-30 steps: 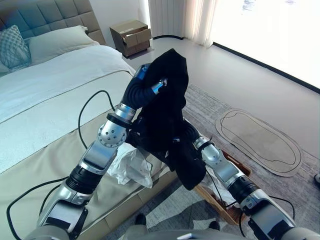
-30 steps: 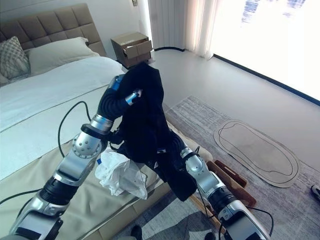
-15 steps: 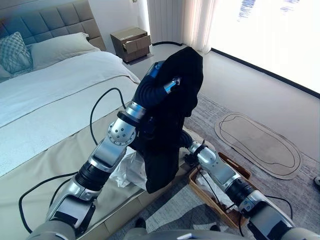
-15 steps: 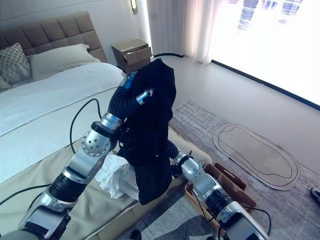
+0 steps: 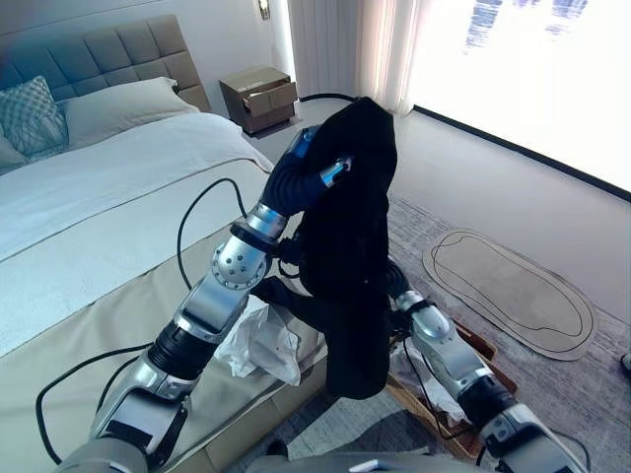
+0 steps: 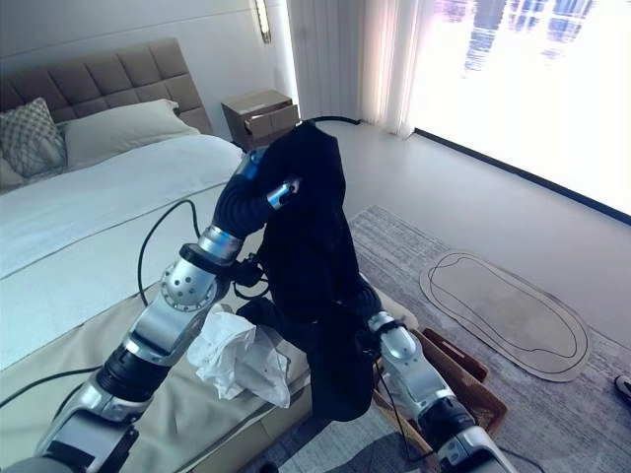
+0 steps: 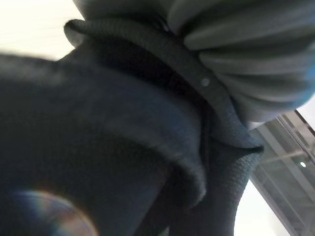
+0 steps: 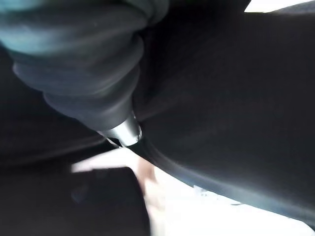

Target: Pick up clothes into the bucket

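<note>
A black garment point(image 5: 350, 246) hangs in a long fold from my left hand point(image 5: 301, 175), which is raised high over the bed's corner. The hand's thumb presses into the cloth and its fingers are buried in the fabric point(image 7: 123, 147). The garment's lower end dangles beside the bed edge, just left of a brown woven basket point(image 5: 480, 347) on the floor. My right hand is hidden behind the hanging cloth, with the forearm point(image 5: 444, 345) above the basket. The right wrist view has dark cloth point(image 8: 236, 98) pressed close around that hand's cover.
A crumpled white cloth point(image 5: 264, 340) lies on the beige bed cover point(image 5: 108, 325) near the corner. Something white sits in the basket. An oval mat point(image 5: 508, 286) lies on the grey rug to the right, and a nightstand point(image 5: 258, 96) stands by the headboard.
The hanging end of the black garment has swung right, toward the basket, and now covers the right hand. The left hand stays raised, and the view has shifted a little.
</note>
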Robot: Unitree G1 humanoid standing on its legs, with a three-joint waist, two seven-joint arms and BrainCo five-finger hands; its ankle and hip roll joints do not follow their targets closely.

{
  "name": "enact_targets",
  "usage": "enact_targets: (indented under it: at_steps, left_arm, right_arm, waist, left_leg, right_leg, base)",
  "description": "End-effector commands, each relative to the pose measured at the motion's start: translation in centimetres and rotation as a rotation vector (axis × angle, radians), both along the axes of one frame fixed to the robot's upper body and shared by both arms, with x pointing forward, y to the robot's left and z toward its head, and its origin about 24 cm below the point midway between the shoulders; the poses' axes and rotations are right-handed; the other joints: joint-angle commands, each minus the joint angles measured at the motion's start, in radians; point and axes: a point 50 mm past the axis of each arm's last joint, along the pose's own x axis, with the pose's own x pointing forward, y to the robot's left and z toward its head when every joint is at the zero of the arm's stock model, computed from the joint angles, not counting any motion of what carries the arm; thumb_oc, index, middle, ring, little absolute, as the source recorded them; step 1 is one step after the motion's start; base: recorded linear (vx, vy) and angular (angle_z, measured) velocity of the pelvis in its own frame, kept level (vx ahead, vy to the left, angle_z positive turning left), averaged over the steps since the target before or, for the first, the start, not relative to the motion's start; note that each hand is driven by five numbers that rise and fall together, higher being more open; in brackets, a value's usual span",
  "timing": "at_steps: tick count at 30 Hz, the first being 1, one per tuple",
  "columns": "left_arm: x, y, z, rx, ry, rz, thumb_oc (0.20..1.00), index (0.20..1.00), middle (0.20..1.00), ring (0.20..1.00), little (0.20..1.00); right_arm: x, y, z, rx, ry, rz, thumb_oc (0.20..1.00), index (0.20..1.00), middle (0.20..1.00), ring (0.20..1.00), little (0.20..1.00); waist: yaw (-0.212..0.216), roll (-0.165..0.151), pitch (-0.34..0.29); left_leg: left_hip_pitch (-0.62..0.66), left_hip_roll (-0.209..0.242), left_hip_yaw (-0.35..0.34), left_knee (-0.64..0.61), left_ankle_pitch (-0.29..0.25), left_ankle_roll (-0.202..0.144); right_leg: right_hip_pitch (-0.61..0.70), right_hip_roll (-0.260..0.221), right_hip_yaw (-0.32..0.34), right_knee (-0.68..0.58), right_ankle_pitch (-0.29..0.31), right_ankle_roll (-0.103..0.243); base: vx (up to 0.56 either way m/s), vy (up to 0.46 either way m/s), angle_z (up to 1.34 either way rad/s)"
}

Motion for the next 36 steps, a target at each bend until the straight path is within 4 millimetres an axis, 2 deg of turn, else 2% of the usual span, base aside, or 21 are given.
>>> enact_targets:
  at_steps: [1,2,3,4,6,7,8,10,12,13,14,15,18,22,27,30,36]
  left_arm:
    - [0.4,2.0,2.5,-0.156,-0.072,0.015,0.2,0.2,0.2,0.2,0.2]
    - [0.4,2.0,2.5,-0.156,-0.07,0.015,0.2,0.2,0.2,0.2,0.2]
    - [0.4,3.2,0.8,-0.221,-0.002,0.057,0.2,0.2,0.2,0.2,0.2]
    - [0.4,3.2,0.8,-0.222,-0.001,0.057,0.2,0.2,0.2,0.2,0.2]
    - [0.5,4.0,-0.7,-0.263,0.057,0.091,0.2,0.2,0.2,0.2,0.2]
    - [0.4,4.4,-2.2,-0.277,0.115,0.117,1.0,1.0,1.0,1.0,1.0]
    - [0.4,4.4,-2.2,-0.277,0.115,0.116,1.0,1.0,1.0,1.0,1.0]
    - [0.4,4.7,-4.7,-0.232,0.204,0.156,1.0,1.0,1.0,1.0,1.0]
    - [0.4,4.7,-4.7,-0.232,0.204,0.155,1.0,1.0,1.0,1.0,1.0]
    - [0.3,5.3,-6.7,-0.18,0.267,0.204,1.0,1.0,1.0,1.0,1.0]
    - [0.3,5.2,-6.7,-0.18,0.267,0.204,1.0,1.0,1.0,1.0,1.0]
    - [0.3,5.5,-8.4,-0.148,0.33,0.24,1.0,1.0,1.0,1.0,1.0]
    - [-0.1,5.8,-11.3,-0.093,0.433,0.294,1.0,1.0,1.0,1.0,1.0]
    - [-0.8,6.3,-14.5,-0.024,0.556,0.336,1.0,1.0,1.0,1.0,1.0]
    - [-2.3,6.9,-16.6,-0.066,0.657,0.336,1.0,1.0,1.0,1.0,1.0]
    - [-2.8,7.2,-17.1,-0.11,0.69,0.333,1.0,1.0,1.0,1.0,1.0]
    - [-3.5,8.1,-16.7,-0.211,0.69,0.329,1.0,1.0,1.0,1.0,1.0]
  right_arm:
    - [1.2,-1.1,4.2,0.144,-0.204,-0.101,0.2,0.2,0.2,0.2,0.2]
    - [1.1,-1.1,4.1,0.144,-0.203,-0.101,0.2,0.2,0.2,0.2,0.2]
    - [1.0,-2.8,5.1,0.19,-0.254,-0.195,0.2,0.2,0.2,0.2,0.2]
    - [1.0,-2.8,5.1,0.19,-0.253,-0.195,0.2,0.2,0.2,0.2,0.2]
    - [0.9,-3.9,5.9,0.224,-0.293,-0.253,0.2,0.2,0.2,0.2,0.2]
    - [0.7,-4.9,6.6,0.222,-0.336,-0.292,0.2,0.2,0.2,0.2,0.2]
    - [0.7,-4.9,6.6,0.221,-0.335,-0.293,0.2,0.2,0.2,0.2,0.2]
    - [0.5,-6.6,8.0,0.227,-0.407,-0.366,0.2,0.2,0.2,0.2,0.2]
    - [0.5,-6.7,7.9,0.227,-0.407,-0.367,0.2,0.2,0.2,0.2,0.2]
    - [0.3,-7.9,8.9,0.242,-0.455,-0.423,0.2,0.2,0.2,0.2,0.2]
    - [0.3,-8.0,8.9,0.242,-0.455,-0.424,0.2,0.2,0.2,0.2,0.2]
    - [0.3,-9.0,9.3,0.278,-0.478,-0.478,0.2,0.2,0.2,0.2,0.2]
    - [0.0,-10.7,10.6,0.351,-0.54,-0.549,0.2,0.2,0.2,0.2,0.2]
    - [-0.5,-13.6,12.6,0.307,-0.631,-0.647,0.2,0.2,0.2,0.2,0.2]
    - [-1.4,-16.2,15.5,0.259,-0.751,-0.721,0.2,0.2,0.2,0.2,0.2]
    - [-1.7,-17.4,16.5,0.228,-0.789,-0.757,0.2,0.2,0.2,0.2,0.2]
    - [-2.3,-19.5,18.8,0.193,-0.867,-0.807,0.2,0.2,0.2,0.2,0.2]
  waist:
    - [0.001,-0.023,-0.014]
    - [0.001,-0.022,-0.014]
    - [-0.003,-0.027,-0.015]
    - [-0.002,-0.027,-0.015]
    - [-0.004,-0.032,-0.016]
    - [-0.004,-0.035,-0.017]
    - [-0.003,-0.035,-0.017]
    - [-0.004,-0.04,-0.017]
    - [-0.003,-0.04,-0.018]
    - [-0.004,-0.044,-0.02]
    - [-0.003,-0.044,-0.021]
    - [-0.003,-0.046,-0.022]
    - [-0.003,-0.05,-0.02]
    - [-0.005,-0.057,-0.018]
    - [-0.004,-0.067,-0.013]
    - [-0.003,-0.072,-0.009]
    - [-0.004,-0.082,-0.004]
  left_leg:
    - [-0.008,-0.035,0.032,-0.004,-0.009,0.049]
    - [-0.007,-0.035,0.033,-0.004,-0.01,0.049]
    - [-0.004,-0.032,0.037,-0.003,-0.012,0.048]
    - [-0.003,-0.032,0.037,-0.003,-0.012,0.048]
    - [-0.002,-0.03,0.04,-0.002,-0.014,0.048]
    - [0.0,-0.029,0.041,-0.001,-0.016,0.049]
    - [0.0,-0.029,0.042,-0.001,-0.016,0.049]
    - [0.0,-0.027,0.042,0.002,-0.019,0.048]
    - [0.0,-0.027,0.042,0.003,-0.019,0.048]
    - [-0.001,-0.027,0.041,0.004,-0.021,0.048]
    - [-0.001,-0.026,0.041,0.005,-0.021,0.048]
    - [-0.002,-0.026,0.041,0.005,-0.022,0.048]
    - [-0.004,-0.026,0.042,0.008,-0.023,0.049]
    - [-0.009,-0.025,0.041,0.01,-0.024,0.05]
    - [-0.015,-0.022,0.041,0.016,-0.027,0.052]
    - [-0.019,-0.021,0.043,0.02,-0.028,0.053]
    - [-0.024,-0.015,0.048,0.028,-0.03,0.053]
  right_leg:
    - [0.007,0.039,-0.006,0.088,-0.087,-0.005]
    - [0.007,0.04,-0.005,0.088,-0.087,-0.006]
    - [0.006,0.042,-0.003,0.088,-0.088,-0.007]
    - [0.007,0.042,-0.002,0.088,-0.089,-0.007]
    - [0.006,0.044,0.001,0.088,-0.09,-0.01]
    - [0.007,0.046,0.005,0.088,-0.091,-0.011]
    - [0.007,0.046,0.005,0.088,-0.091,-0.011]
    - [0.007,0.049,0.008,0.087,-0.092,-0.012]
    - [0.007,0.049,0.008,0.087,-0.092,-0.012]
    - [0.006,0.051,0.01,0.086,-0.093,-0.012]
    - [0.006,0.051,0.01,0.086,-0.094,-0.012]
    - [0.006,0.053,0.012,0.086,-0.093,-0.012]
    - [0.003,0.055,0.016,0.086,-0.093,-0.013]
    - [-0.003,0.06,0.022,0.086,-0.093,-0.014]
    - [-0.014,0.063,0.031,0.089,-0.091,-0.014]
    - [-0.019,0.067,0.035,0.089,-0.09,-0.014]
    - [-0.028,0.071,0.044,0.092,-0.089,-0.016]
  base:
    - [0.0,-0.011,-0.04]
    - [-0.01,-0.023,-0.04]
    - [0.0,-0.017,-0.05]
    - [-0.01,-0.023,-0.04]
    - [0.0,0.0,0.0]
    - [0.0,0.0,0.0]
    - [0.0,0.0,0.0]
    - [0.0,0.0,0.0]
    - [0.0,0.0,0.0]
    - [0.0,0.0,0.0]
    - [0.0,0.0,0.0]
    - [0.0,0.0,0.0]
    - [0.0,-0.007,-0.04]
    - [-0.01,-0.01,-0.04]
    - [0.0,-0.008,-0.03]
    - [-0.01,-0.01,-0.04]
    - [0.0,-0.006,-0.01]
